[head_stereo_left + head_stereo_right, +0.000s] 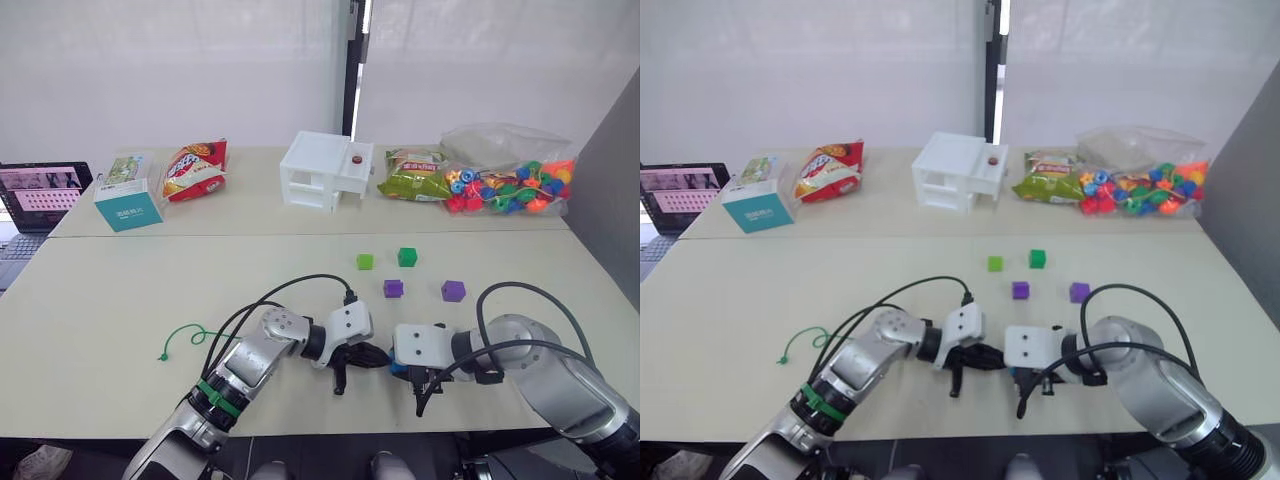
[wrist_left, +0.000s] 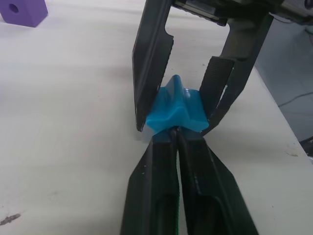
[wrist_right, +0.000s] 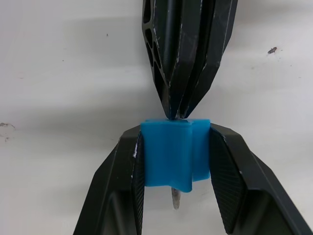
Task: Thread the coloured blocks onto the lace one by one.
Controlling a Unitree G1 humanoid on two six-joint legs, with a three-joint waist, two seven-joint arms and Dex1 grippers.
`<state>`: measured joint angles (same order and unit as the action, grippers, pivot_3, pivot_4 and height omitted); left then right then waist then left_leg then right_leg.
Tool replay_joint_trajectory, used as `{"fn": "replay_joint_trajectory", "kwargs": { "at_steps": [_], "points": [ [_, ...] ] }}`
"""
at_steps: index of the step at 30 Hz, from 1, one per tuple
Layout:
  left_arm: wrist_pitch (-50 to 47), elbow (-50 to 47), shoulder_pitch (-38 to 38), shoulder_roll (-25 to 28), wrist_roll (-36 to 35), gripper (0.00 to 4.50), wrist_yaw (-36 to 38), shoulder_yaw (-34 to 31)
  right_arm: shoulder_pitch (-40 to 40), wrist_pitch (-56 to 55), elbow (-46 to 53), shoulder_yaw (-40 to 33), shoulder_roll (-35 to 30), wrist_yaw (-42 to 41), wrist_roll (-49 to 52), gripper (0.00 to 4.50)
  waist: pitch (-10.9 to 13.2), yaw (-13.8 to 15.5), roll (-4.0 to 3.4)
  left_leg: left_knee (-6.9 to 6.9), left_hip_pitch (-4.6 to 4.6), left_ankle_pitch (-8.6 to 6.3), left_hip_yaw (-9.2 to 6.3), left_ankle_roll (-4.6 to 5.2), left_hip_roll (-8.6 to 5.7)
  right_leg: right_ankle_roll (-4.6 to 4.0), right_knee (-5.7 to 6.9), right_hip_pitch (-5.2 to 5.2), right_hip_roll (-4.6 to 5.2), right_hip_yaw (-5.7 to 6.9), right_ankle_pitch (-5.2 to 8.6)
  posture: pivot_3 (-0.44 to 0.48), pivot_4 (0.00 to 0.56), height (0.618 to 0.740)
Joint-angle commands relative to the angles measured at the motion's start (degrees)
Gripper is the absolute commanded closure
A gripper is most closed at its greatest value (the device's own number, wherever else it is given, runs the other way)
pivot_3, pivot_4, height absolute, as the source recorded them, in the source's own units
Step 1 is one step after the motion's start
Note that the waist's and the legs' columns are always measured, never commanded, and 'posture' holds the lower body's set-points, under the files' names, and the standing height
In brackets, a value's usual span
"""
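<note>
Right pincer clamps the bright blue block while the left pincer, pressed shut on the lace tip, meets it head-on.

Left fingertips touch the block's near face; the dark tip pokes out of its far side, so hole and needle run along one line between the pincers. Behind the left pincer, the green lace trails over the counter. Beyond both pincers lie two purple and two green blocks, unthreaded.

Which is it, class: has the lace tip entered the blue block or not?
Entered: the tip pokes out of the blue block, held between the right gripper's fingers.
</note>
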<state>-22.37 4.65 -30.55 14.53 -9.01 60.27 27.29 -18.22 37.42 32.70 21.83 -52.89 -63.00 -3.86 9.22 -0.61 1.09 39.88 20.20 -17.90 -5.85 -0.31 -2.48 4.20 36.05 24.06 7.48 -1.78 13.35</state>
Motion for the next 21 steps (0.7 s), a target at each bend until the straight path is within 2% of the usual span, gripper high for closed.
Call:
{"fn": "replay_joint_trajectory", "kwargs": {
  "at_steps": [1, 6, 7, 10, 16, 21],
  "points": [
    [1.5, -1.2, -1.1, -0.6, -0.2, 2.84, -0.3, -0.9, 0.2, 0.1, 0.8, 2.1, 1.1, -0.4, 0.6, 3.18, 0.0, 0.0, 0.00, 0.00, 0.00, 0.00, 0.00, 0.00, 0.00, 0.00, 0.00, 0.00, 0.00, 0.00, 0.00, 0.000, 0.150, 0.740],
    [3.2, -3.3, -0.2, 4.9, 1.0, 1.24, 2.4, -1.5, 0.4, -0.4, 0.2, 2.4, 1.2, -0.3, 0.1, 3.18, 0.0, -0.3, 0.00, -0.04, -0.01, 0.00, 0.00, 0.00, 0.01, 0.00, 0.02, 0.06, 0.00, 0.00, 0.00, 0.000, 0.150, 0.740],
    [3.3, -4.2, 0.2, 6.2, 1.0, 1.20, 3.1, -1.6, 0.5, -0.5, 0.1, 2.4, 1.2, -0.3, 0.1, 3.18, 0.0, -0.4, 0.00, -0.05, -0.01, 0.00, 0.00, 0.00, 0.01, -0.01, 0.03, 0.08, -0.01, 0.00, 0.00, 0.000, 0.150, 0.740],
    [5.2, -5.7, 1.0, 9.7, 3.3, 1.20, 4.2, 0.0, 0.4, -0.6, -0.2, 2.5, 1.3, -0.3, 0.0, 3.18, 0.0, -0.3, 0.00, -0.06, -0.02, 0.00, 0.00, -0.01, 0.04, -0.01, 0.03, 0.08, -0.04, 0.00, 0.00, 0.000, 0.150, 0.740],
    [4.3, -6.4, 1.6, 9.4, 2.3, 1.20, 3.3, -1.1, -0.1, -0.9, -0.8, 2.9, 1.9, -0.2, -0.3, 3.18, 0.0, -0.2, 0.03, -0.04, -0.01, 0.00, 0.00, 0.00, 0.04, -0.01, 0.01, 0.04, -0.04, 0.00, 0.00, 0.000, 0.150, 0.740],
    [4.4, -5.6, 1.6, 9.0, 2.8, 2.65, 3.3, -0.6, -0.2, -1.3, -1.2, 2.8, 2.1, -0.2, -0.7, 3.18, 0.0, -0.4, 0.03, -0.04, -0.03, 0.00, 0.00, 0.00, 0.07, -0.01, 0.04, 0.06, -0.08, 0.00, -0.01, 0.000, 0.150, 0.740]
  ]
}}
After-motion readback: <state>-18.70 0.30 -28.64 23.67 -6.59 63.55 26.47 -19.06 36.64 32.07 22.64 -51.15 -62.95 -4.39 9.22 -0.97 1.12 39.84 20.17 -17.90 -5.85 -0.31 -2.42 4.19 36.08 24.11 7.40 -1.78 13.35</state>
